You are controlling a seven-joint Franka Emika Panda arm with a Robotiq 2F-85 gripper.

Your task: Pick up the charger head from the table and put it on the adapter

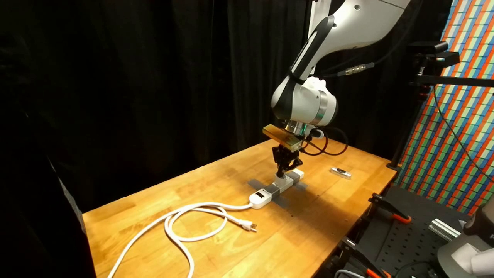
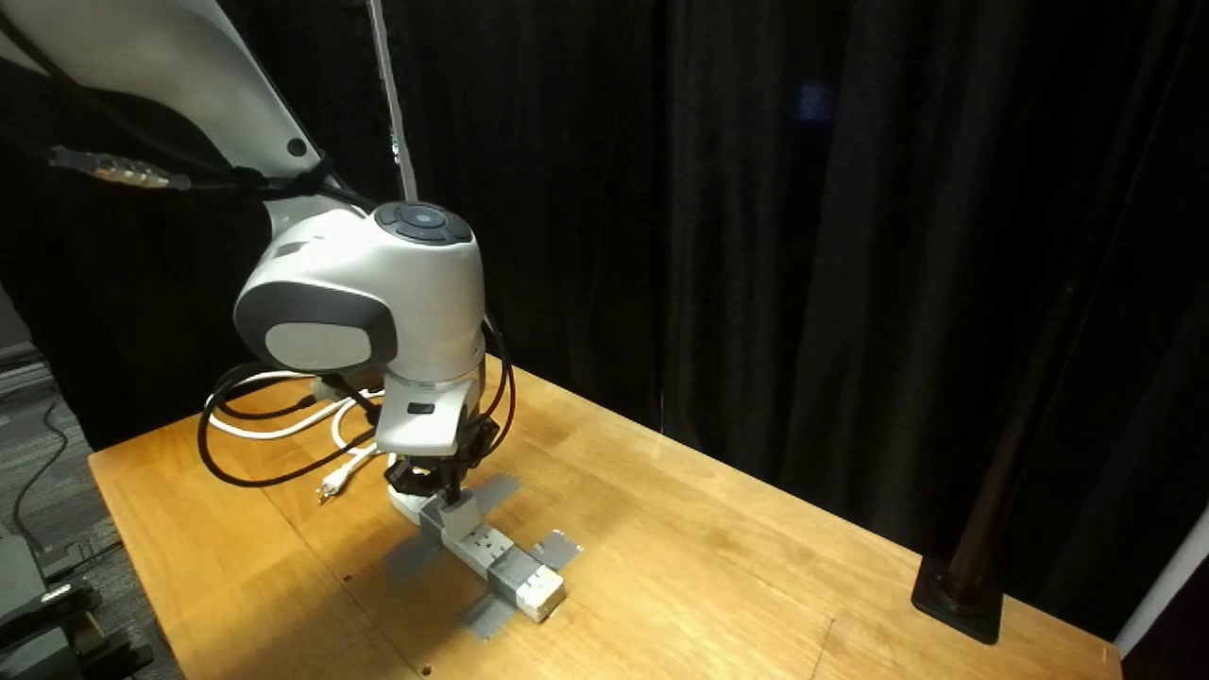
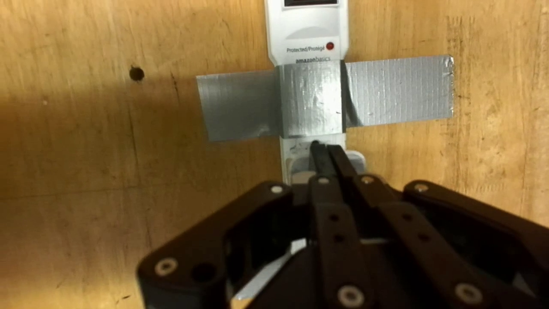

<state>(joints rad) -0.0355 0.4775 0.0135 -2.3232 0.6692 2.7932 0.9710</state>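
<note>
In an exterior view I lean over a pale wooden table, with black curtains behind it and a panel of red, green, blue and cream blocks at the right. My gripper points down at the adapter, and the charger head stands on it, directly beneath me. A white cable runs from the adapter's end and loops across the wood; a small silver piece lies off to the right.

In an exterior view the curtains hang along the back, and a black foot stands near a corner of the table. Grey tape crosses the adapter and sticks to the wood. The charger head sits on the adapter with my gripper's end at its top; whether the two touch, I cannot tell.

In the wrist view bare wood lies around the adapter, with a dark hole at the left. My fingers are together, side by side, over the charger head, which shows pale on either side of them, partly hidden.
</note>
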